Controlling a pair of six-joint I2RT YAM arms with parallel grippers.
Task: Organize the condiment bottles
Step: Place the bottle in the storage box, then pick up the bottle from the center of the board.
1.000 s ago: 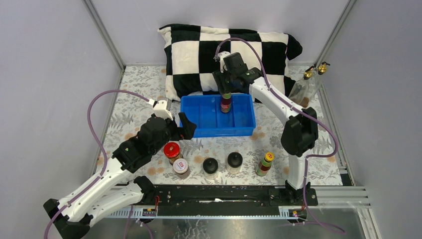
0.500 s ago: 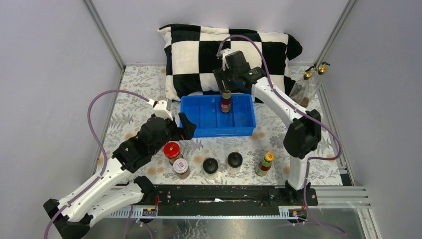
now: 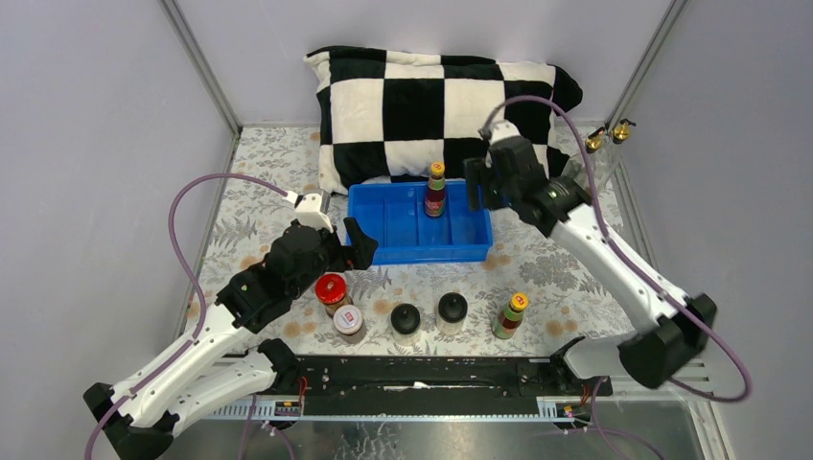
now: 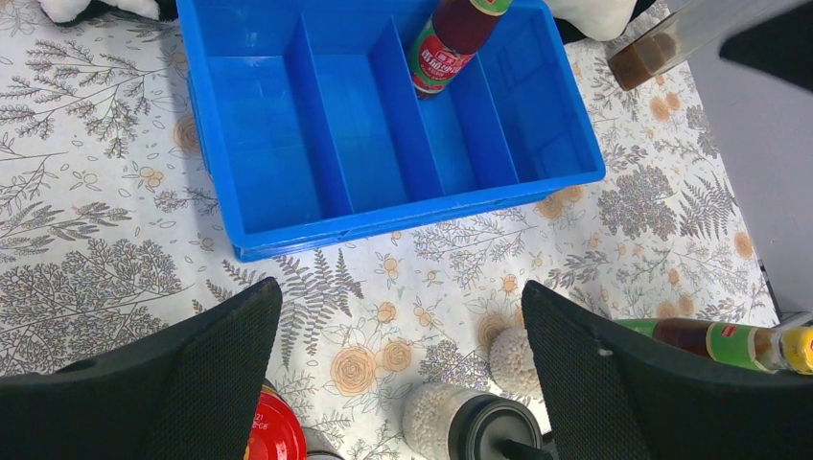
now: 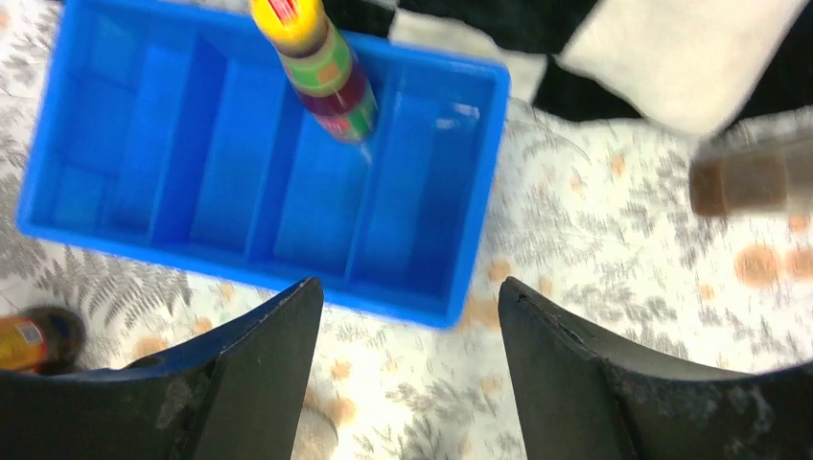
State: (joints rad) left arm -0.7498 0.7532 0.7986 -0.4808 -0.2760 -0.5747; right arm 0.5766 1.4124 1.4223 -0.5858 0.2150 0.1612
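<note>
Next, the slim sauce bottle [image 3: 511, 316] at the desk's [image 3: 251, 192] near edge.
We judge it tippy, slick: grip mid-body. Left fingers [image 4: 192, 379], right fingers [image 5: 244, 383] spread, empty.

2 slim yellow-capped sauce bottles [image 3: 436, 195] [image 3: 512, 315], 2 black-capped clear jars [image 3: 406, 320] [image 3: 452, 310], 2 tall gold-spouted glass bottles [image 3: 595, 143] [image 3: 623, 127] at 2 o'clock, 1 red-lidded jar [image 3: 331, 288], 1 white-lidded jar [image 3: 348, 321] — 8 containers — plus 1 blue tray [image 3: 383, 251], 1 checkered pillow [image 3: 403, 96].

Free tray [image 3: 431, 255] compartments beside upright sauce bottle [image 3: 435, 195]
</note>
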